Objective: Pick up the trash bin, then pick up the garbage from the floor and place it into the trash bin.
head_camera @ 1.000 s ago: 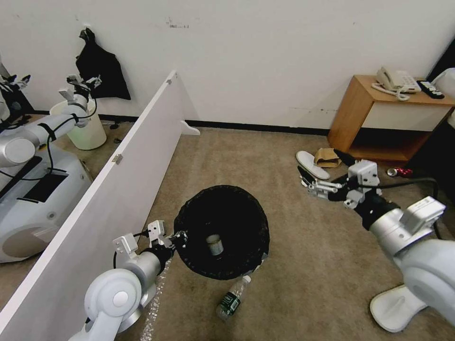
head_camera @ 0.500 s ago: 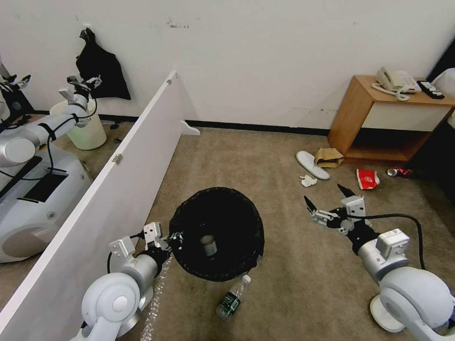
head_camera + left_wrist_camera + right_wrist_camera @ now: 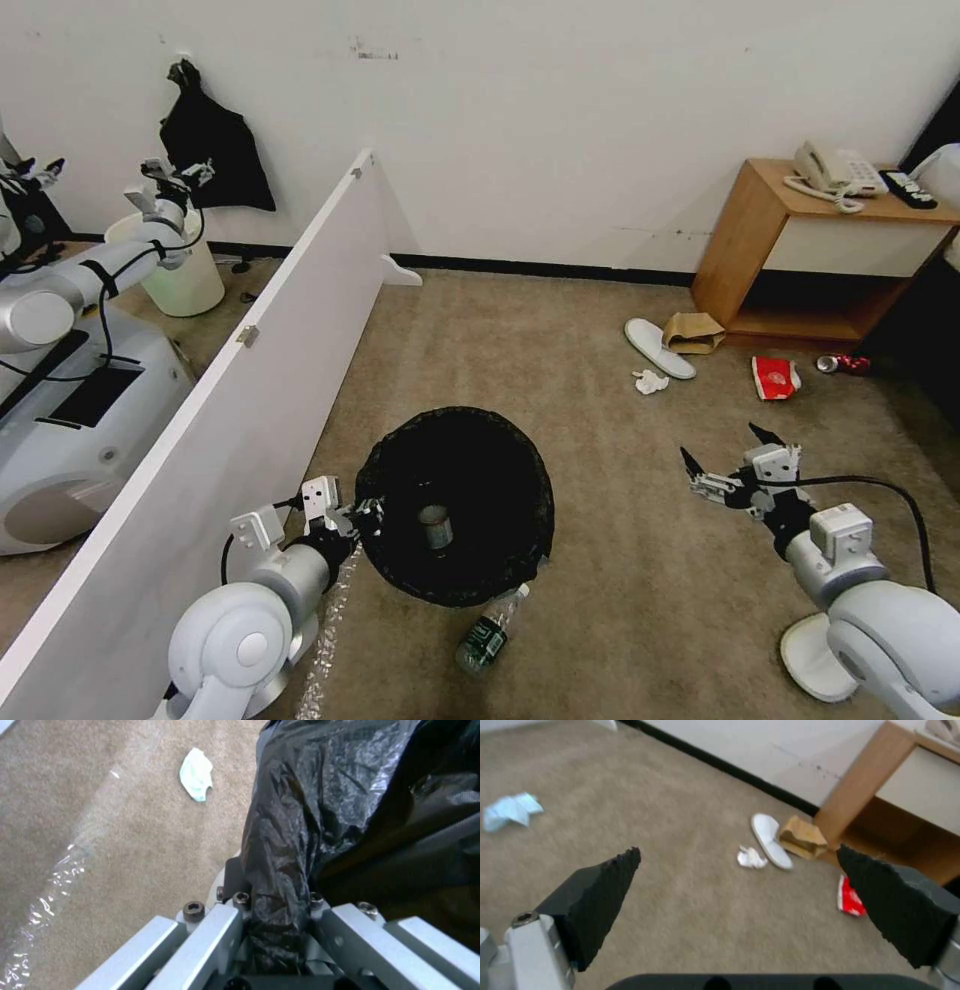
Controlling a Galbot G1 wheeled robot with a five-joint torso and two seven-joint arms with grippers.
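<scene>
Left gripper [image 3: 368, 508]: I see it pinched on the bag-covered rim of the trash bin [image 3: 455, 500], on the bin's left side; in the left wrist view the crinkled black liner [image 3: 280, 870] is squeezed between the fingers [image 3: 215, 941].
Trash bin: held over the carpet [image 3: 600, 560], mouth facing the head camera; I make out a small can [image 3: 433, 526] at its bottom.
Bottle [image 3: 490, 630]: clear, green-labelled, lying on the carpet just under the bin's near edge.
Right gripper [image 3: 735, 460]: I have it spread wide with nothing between its black pads [image 3: 600, 896], hovering above bare carpet to the right of the bin.
Litter beyond the right gripper: crumpled white tissue [image 3: 650, 381], white slipper [image 3: 660, 348], brown paper bag [image 3: 692, 331], red cup [image 3: 775, 377], red can [image 3: 842, 364], all near the wooden nightstand [image 3: 740, 250].
Light-blue tissue [image 3: 511, 810]: on the carpet, well apart from that cluster.
</scene>
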